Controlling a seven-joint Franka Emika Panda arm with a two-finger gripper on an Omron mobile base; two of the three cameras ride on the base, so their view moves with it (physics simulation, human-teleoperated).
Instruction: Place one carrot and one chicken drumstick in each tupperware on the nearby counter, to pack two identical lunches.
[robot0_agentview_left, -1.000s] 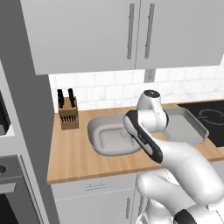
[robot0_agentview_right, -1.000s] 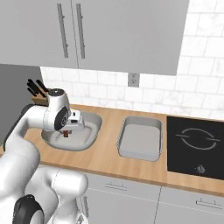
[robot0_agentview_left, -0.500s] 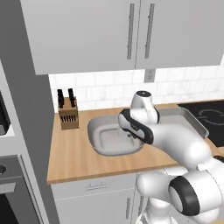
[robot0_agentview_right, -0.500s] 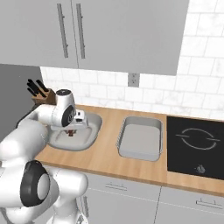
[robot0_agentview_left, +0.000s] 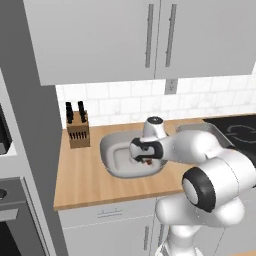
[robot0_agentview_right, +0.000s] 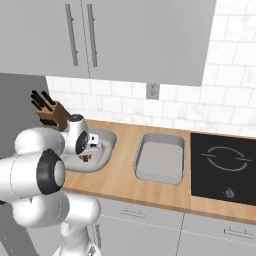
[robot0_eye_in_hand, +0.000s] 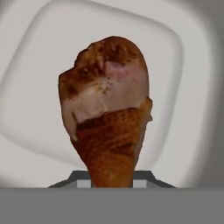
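Since the earlier frame the arm has swung left: gripper (robot0_agentview_left: 146, 161) now hangs over the middle of the wide bowl-like tupperware (robot0_agentview_left: 111, 159), where a second ago it sat nearer that container's right rim. Nothing on the counter (robot0_agentview_left: 85, 180) has shifted.

Claw is nearly closed, clamped on the chicken drumstick (robot0_eye_in_hand: 107, 109). In the hand view the drumstick's narrow bone end sits down between the fingertips and the fat meaty end points away, toward the pale floor of the wide tupperware (robot0_eye_in_hand: 26, 131) below. From the base cameras the drumstick (robot0_agentview_right: 86, 158) shows as a small dark brown lump under the gripper (robot0_agentview_right: 88, 156), inside the outline of the wide tupperware (robot0_agentview_right: 106, 142); cannot tell whether it touches the floor.

Smaller rectangular tupperware (robot0_agentview_right: 159, 159) sits to the right on the same counter (robot0_agentview_right: 120, 175), well apart from the gripper, just left of the black stovetop (robot0_agentview_right: 225, 167). Knife block (robot0_agentview_left: 77, 131) stands at the far left of the counter, beside the wide tupperware.
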